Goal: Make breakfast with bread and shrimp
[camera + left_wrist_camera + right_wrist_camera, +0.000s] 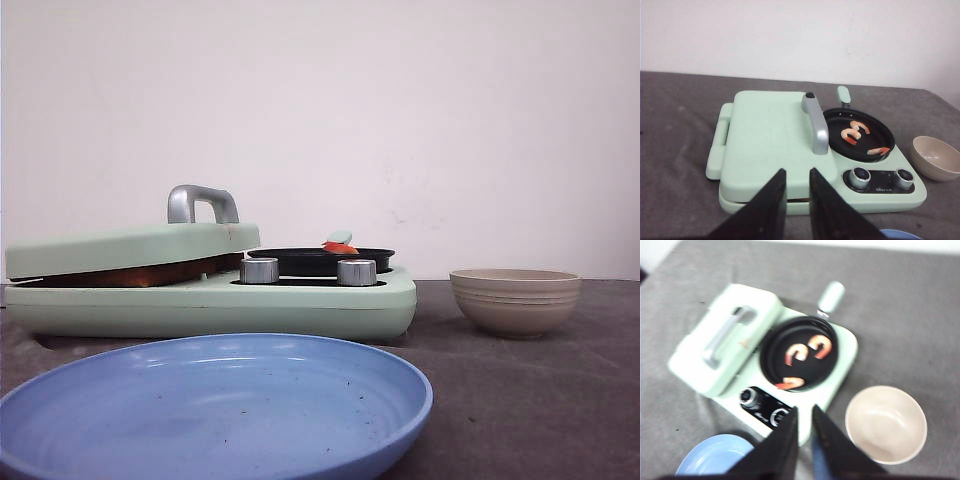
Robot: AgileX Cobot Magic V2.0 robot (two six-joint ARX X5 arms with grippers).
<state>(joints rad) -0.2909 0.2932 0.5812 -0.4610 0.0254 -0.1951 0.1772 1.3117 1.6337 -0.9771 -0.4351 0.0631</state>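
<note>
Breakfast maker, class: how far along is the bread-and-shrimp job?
Done: three orange-red curled shrimp lie in the round black pan; the mint-green press lid is down over a brown bread edge. In hand: nothing; neither gripper holds anything. Left: nothing is on the blue plate or in the beige bowl.

Three curled orange-white shrimp point(856, 134) in black pan point(832, 131); bread point(150, 273) under lid point(120, 247)

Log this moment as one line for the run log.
shrimp: three in black pan | press lid: down over bread | blue plate: empty | beige bowl: empty | both grippers: slightly open, holding nothing
</note>
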